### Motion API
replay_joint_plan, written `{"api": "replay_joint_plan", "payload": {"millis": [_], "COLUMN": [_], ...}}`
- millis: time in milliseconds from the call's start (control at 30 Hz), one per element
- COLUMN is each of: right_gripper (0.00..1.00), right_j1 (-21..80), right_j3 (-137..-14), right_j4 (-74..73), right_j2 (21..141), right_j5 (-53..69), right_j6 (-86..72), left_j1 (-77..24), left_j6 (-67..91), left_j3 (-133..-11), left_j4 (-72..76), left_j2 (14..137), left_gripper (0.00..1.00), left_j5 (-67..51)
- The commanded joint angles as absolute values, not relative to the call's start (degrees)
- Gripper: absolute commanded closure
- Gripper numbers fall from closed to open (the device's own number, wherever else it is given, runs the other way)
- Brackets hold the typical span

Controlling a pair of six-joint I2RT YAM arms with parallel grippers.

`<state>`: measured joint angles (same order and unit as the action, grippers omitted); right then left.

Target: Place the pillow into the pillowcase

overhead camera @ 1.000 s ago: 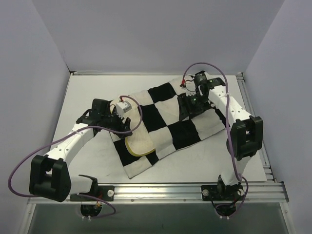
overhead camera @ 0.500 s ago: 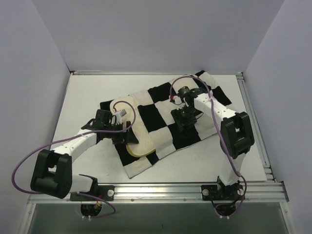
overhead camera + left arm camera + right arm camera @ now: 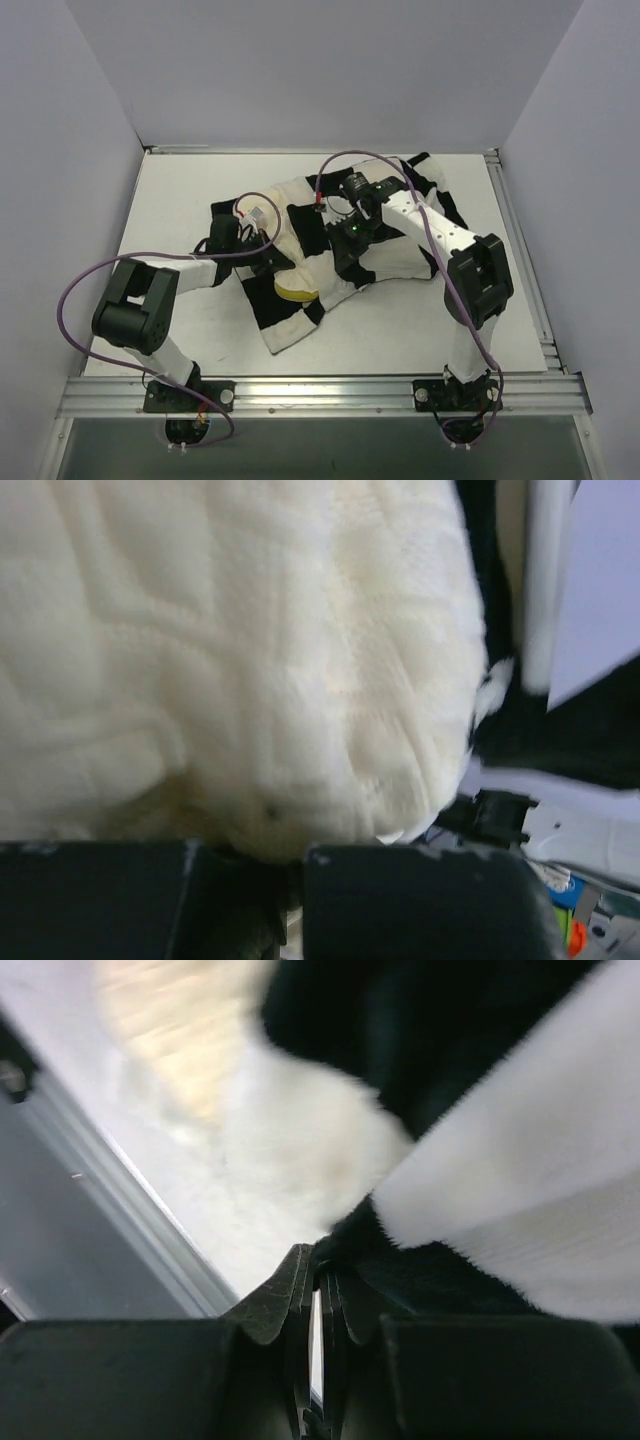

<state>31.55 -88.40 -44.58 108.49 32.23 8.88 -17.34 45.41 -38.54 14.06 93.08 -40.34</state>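
The black-and-white checkered pillowcase (image 3: 395,258) lies bunched across the middle of the table. The cream pillow (image 3: 296,290) pokes out of its left side, showing its yellow edge. My left gripper (image 3: 272,263) sits at that opening. In the left wrist view the quilted pillow (image 3: 250,660) fills the frame, and the left gripper (image 3: 295,855) is shut with pillow cloth pinched at its tips. My right gripper (image 3: 345,265) is on top of the case near its middle. In the right wrist view the right gripper (image 3: 322,1260) is shut on a black fold of the pillowcase (image 3: 520,1190).
The white table (image 3: 180,190) is boxed in by grey walls at the back and both sides. Aluminium rails run along the right side (image 3: 522,250) and the near edge (image 3: 330,390). Purple cables (image 3: 90,280) loop off both arms.
Both arms have moved inward toward the table's middle, and the pillowcase has been bunched up. Both grippers have closed, the left on the pillow and the right on the case.
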Motion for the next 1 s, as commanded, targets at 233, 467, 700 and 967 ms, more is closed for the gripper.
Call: {"api": "replay_joint_plan", "payload": {"millis": [233,467,700,967], "right_gripper": [1.0,1.0,1.0,0.5], "right_j1": [26.5,36.3,41.7,23.9], "right_j3": [-110.6,-123.2,-117.2,-88.3], "right_j4": [-47.4,-46.5,-45.9,-37.5], "right_j2": [117.8,121.8,117.7,102.9], "right_j5": [45.4,46.3,50.0,42.8], "right_j6": [4.4,11.6,12.6,-8.6], "left_j1": [-17.7,-17.5,-18.1,-23.2], "left_j6": [60.3,56.6,60.4,67.0], "left_j3": [-39.3,-34.0,-35.7,-44.3], "left_j4": [32.1,22.6,23.5,37.0], "left_j2": [85.2,78.3,83.2,97.6], "left_gripper": [1.0,1.0,1.0,1.0], "left_j5": [-36.3,-32.7,-29.5,-32.2]}}
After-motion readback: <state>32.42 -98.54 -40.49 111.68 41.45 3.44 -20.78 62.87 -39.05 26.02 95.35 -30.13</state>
